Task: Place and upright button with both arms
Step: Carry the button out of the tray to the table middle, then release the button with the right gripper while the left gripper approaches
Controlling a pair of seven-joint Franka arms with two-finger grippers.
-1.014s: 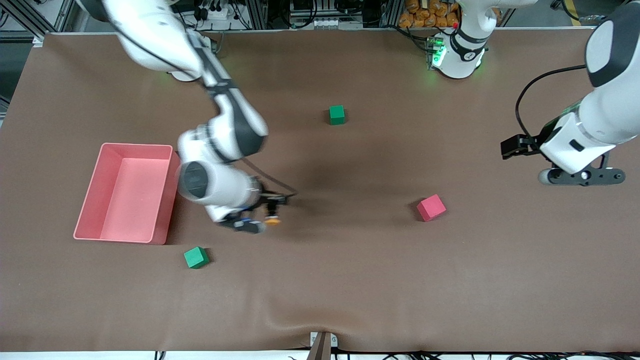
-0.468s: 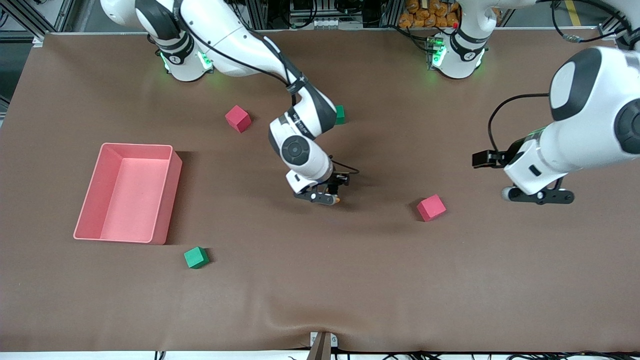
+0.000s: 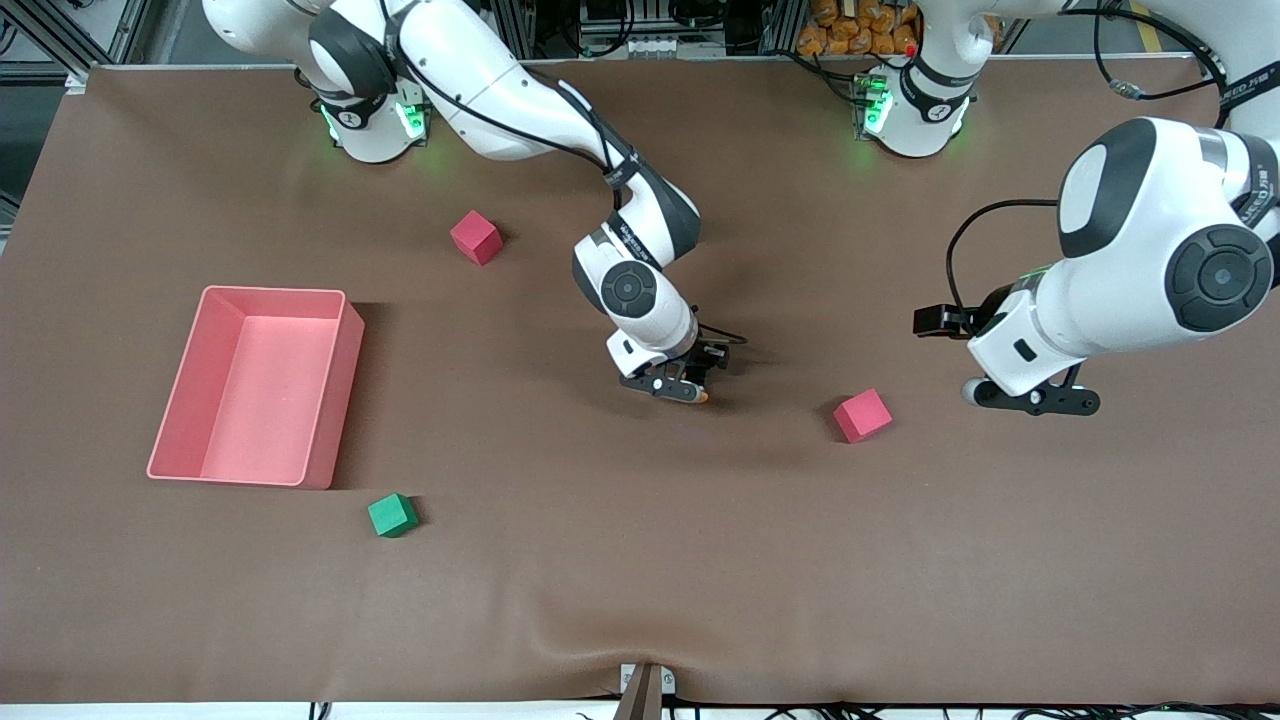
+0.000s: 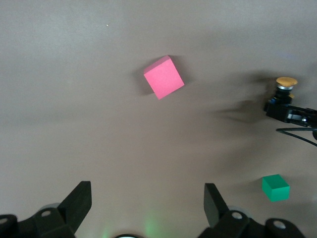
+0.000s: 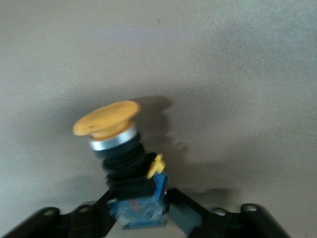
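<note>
Button [image 5: 116, 144] sits between the right pincer's [image 3: 690, 385] fingers [image 5: 181, 210], clamped at its black and blue body, orange cap away from the wrist and tipped slightly. Front view shows only a sliver of orange at the pincer tip, low over the middle of the tabletop [image 3: 640, 580]; whether it touches the surface cannot be told. Left wrist view shows the same button [image 4: 286, 88] cap-up in that pincer.

Left pincer [image 3: 1035, 398] hangs over the tabletop toward the left arm's end, fingers [image 4: 79, 201] spread wide, holding nothing. A red cube [image 3: 862, 415] lies between the two pincers, just beside the left one.

Outward: a second red cube [image 3: 476, 237] lies farther from the front camera, near the right arm's base. A green cube [image 3: 392, 515] lies nearer the camera, close to a corner of a pink tray [image 3: 335, 400] at the right arm's end. Another green cube [image 4: 275, 188] appears in the left wrist view only.
</note>
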